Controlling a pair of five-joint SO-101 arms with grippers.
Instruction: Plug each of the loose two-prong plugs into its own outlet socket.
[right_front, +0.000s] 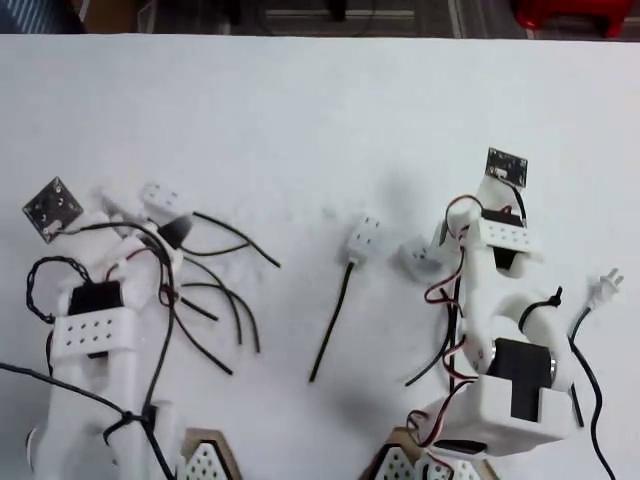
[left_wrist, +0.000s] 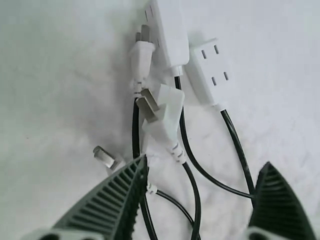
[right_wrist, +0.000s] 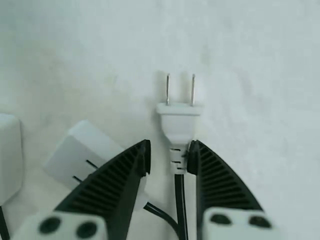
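Four sockets (left_wrist: 170, 30) (left_wrist: 210, 70) (right_front: 364, 236) (right_front: 418, 255): two lie side by side and touching, ahead of the left gripper (left_wrist: 202, 165). One lies mid-table on its own. One lies just beside the right gripper (right_wrist: 169, 150).
Socket contents: every slot that shows is bare, with plugs lying beside the sockets rather than in them.
Five plugs (left_wrist: 142, 55) (left_wrist: 162, 112) (left_wrist: 104, 156) (right_wrist: 180, 117) (right_front: 605, 285): three lie loose by the left pair of sockets. One is between the right gripper's fingers. One lies at the right side of the table (right_front: 300, 120), well apart from any socket.
Left trio: the first plug lies just beside a socket's side. The second lies across the cables (left_wrist: 190, 170) with its prongs tilted. The third shows only its prong end, near one finger.
Left gripper: fingers spread wide and grasping nothing, poised over the black cables.
Right gripper: fingers still apart around the neck of a plug where its cable begins. The two prongs point straight away from the wrist, and a socket lies just beside one finger.
Cables: black, one trailing from each socket and plug. Several are tangled by the left arm, and a single one runs back from the mid-table socket.
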